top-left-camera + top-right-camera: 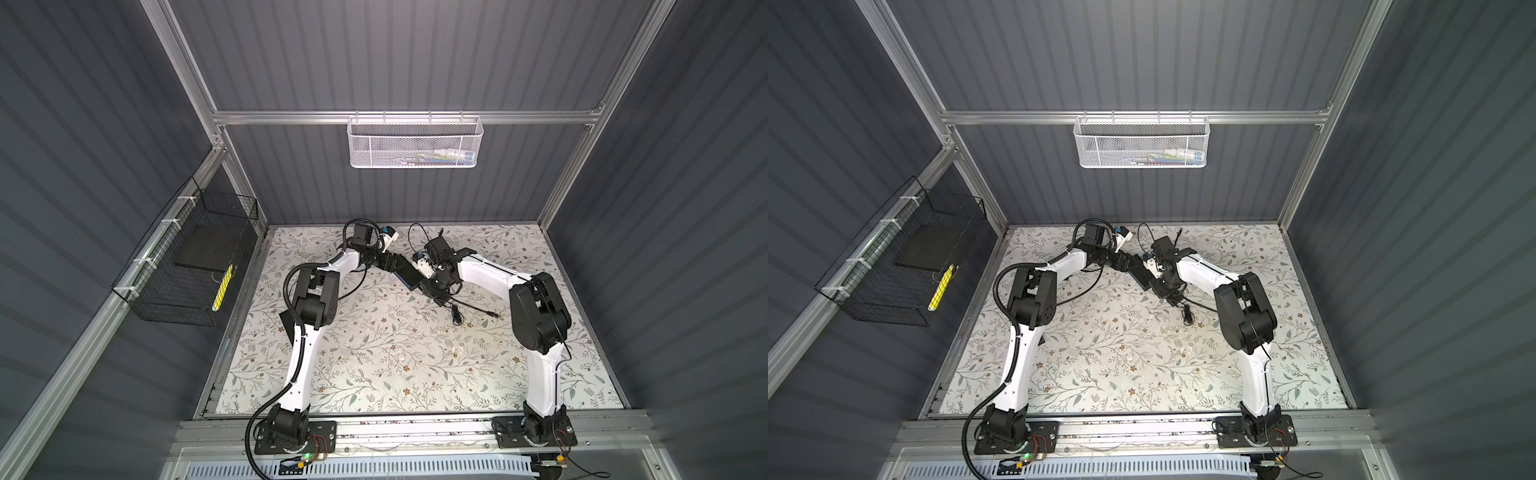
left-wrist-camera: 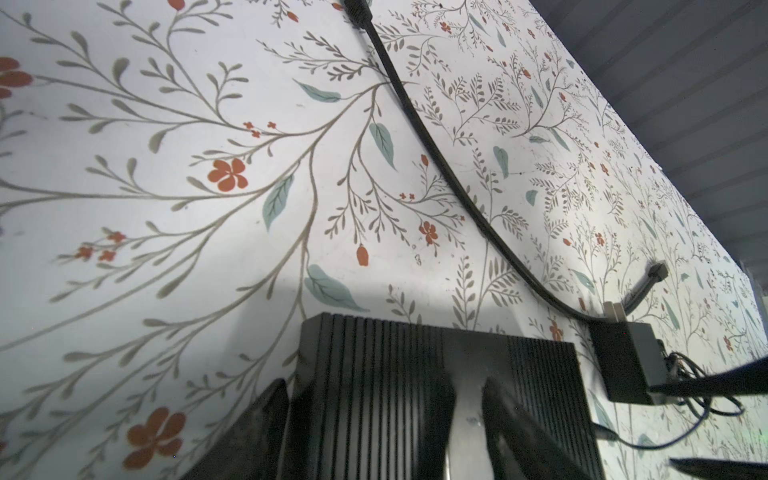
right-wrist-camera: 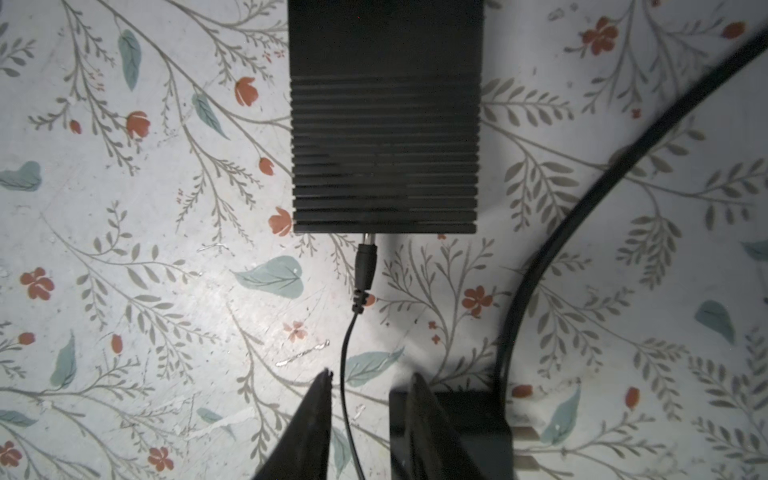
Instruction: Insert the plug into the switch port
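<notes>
The switch (image 3: pixel 384 124) is a flat black ribbed box lying on the floral table; in a top view (image 1: pixel 409 277) it sits between the two wrists, its blue long face showing. The plug (image 3: pixel 365 266), black and barrel-shaped, sits in the switch port (image 3: pixel 368 237) in the box's end, with a sliver of metal showing. My right gripper (image 3: pixel 372 384) is open just behind the plug. The plug's thin cable (image 3: pixel 343 365) runs between its fingers, untouched. My left gripper (image 2: pixel 384 399) stands open over the switch (image 2: pixel 365 365), one fingertip beside its end, the other over its smooth middle.
A black power adapter (image 3: pixel 457 432) lies against my right gripper's finger and also shows in the left wrist view (image 2: pixel 627 361). A thick black cable (image 3: pixel 582 199) curves across the table nearby. A white mesh basket (image 1: pixel 415 141) hangs on the back wall and a black wire basket (image 1: pixel 187 266) on the left wall.
</notes>
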`<state>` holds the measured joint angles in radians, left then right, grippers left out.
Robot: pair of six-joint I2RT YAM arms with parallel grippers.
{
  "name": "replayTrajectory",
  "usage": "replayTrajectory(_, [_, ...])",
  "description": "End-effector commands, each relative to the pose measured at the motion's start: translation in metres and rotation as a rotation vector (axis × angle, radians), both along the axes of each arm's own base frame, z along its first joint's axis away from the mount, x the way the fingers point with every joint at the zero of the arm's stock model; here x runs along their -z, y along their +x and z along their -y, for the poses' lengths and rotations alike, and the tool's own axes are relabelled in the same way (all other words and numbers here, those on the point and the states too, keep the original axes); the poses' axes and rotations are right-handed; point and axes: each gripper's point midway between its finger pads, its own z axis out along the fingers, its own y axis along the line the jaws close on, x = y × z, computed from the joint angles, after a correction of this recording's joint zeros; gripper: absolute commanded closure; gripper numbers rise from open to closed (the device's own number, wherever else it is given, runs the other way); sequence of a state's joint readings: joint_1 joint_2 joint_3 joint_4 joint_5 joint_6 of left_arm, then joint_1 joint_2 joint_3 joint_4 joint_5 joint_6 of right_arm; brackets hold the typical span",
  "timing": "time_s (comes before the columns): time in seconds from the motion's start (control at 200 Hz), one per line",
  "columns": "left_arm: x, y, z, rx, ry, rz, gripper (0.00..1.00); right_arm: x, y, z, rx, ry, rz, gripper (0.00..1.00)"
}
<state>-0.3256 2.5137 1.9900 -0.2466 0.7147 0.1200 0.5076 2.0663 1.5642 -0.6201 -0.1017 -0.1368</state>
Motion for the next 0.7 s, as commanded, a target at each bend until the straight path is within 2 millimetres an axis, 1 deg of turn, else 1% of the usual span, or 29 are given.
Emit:
replayTrajectory(0.0, [0.011, -0.004, -0.005, -0.018, 0.019, -0.05, 0.26, 0.001, 0.002, -0.013, -0.013, 0.038, -0.023, 0.66])
replayTrajectory(0.165, [0.012, -0.004, -0.005, -0.017, 0.017, -0.051, 0.26, 0.008, 0.005, -0.021, -0.022, 0.047, -0.035, 0.66])
replayTrajectory(0.355, [0.012, -0.004, -0.005, -0.014, 0.011, -0.053, 0.26, 0.018, 0.007, -0.018, -0.026, 0.007, -0.047, 0.68])
replayTrajectory(0.695, [0.012, -0.003, -0.003, -0.01, 0.007, -0.053, 0.26, 0.023, 0.009, -0.019, -0.03, 0.01, -0.048, 0.87])
